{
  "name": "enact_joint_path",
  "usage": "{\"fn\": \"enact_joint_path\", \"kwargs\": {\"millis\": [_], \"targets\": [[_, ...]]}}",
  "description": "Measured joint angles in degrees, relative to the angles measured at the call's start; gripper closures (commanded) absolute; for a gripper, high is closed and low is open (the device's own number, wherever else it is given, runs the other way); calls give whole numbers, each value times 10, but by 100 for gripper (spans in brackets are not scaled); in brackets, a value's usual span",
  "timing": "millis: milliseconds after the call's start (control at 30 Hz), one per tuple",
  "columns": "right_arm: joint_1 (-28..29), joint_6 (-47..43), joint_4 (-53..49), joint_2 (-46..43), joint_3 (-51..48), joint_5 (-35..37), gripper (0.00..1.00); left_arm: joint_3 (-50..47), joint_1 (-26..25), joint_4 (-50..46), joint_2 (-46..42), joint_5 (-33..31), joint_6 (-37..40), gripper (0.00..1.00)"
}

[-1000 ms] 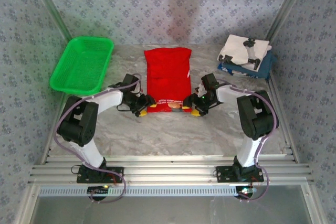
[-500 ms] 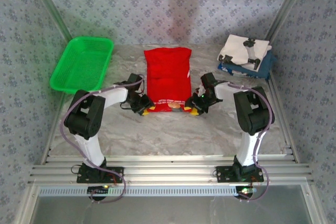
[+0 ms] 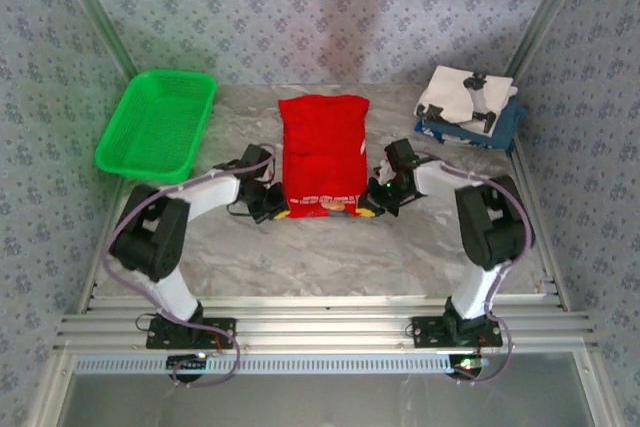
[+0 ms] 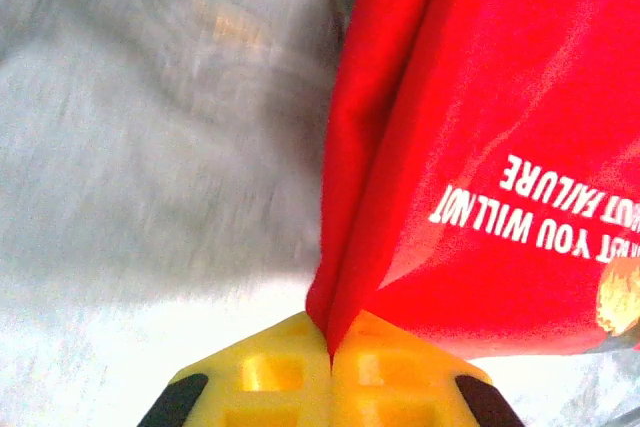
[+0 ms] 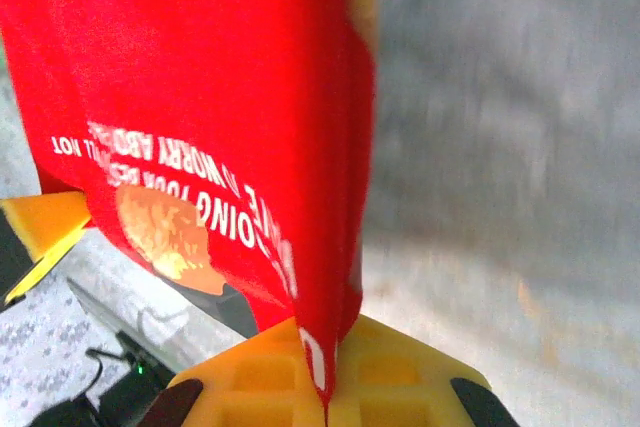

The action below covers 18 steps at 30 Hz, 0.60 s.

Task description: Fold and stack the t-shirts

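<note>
A bright red t-shirt (image 3: 322, 152) with white lettering lies lengthwise in the middle of the table, folded into a narrow strip. My left gripper (image 3: 279, 209) is shut on its near left corner; in the left wrist view the red cloth (image 4: 400, 197) runs up from between the yellow fingers (image 4: 270, 372). My right gripper (image 3: 366, 209) is shut on the near right corner, and the red cloth (image 5: 220, 107) hangs pinched between its yellow fingers (image 5: 390, 372). The near edge is lifted off the table. Folded white and dark blue tees (image 3: 468, 107) are stacked at the back right.
A green plastic basket (image 3: 158, 123) stands at the back left. The grey marbled table (image 3: 330, 257) stretches between the arms and the near rail. Patterned walls close in the back and both sides.
Both grippers closed on the red shirt's near corners and raised its near edge. The shirt's far end shifted slightly to the right.
</note>
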Motion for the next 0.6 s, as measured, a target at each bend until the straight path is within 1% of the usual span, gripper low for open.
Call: {"fn": "enact_joint_path", "kwargs": {"millis": [133,267,400,533,600], "targets": [[41,22,-41,-108,-58,2,100,-57,-33,-28,-115,-15,-18,100],[106,76,-76,-208,-125,3,100,-116,-88,-75,-242,-30,-68,100],[149,128,-123,-287,-153,11,100,-145,-150,-138,-342,-46,-128,100],[182,193,-134,-378,-172,9,100,-157,-172,-192,-458,-55,-172,100],[187,221,-139,-410,-174,6,100,-156,-173,-204,-494,-55,-180,100]]}}
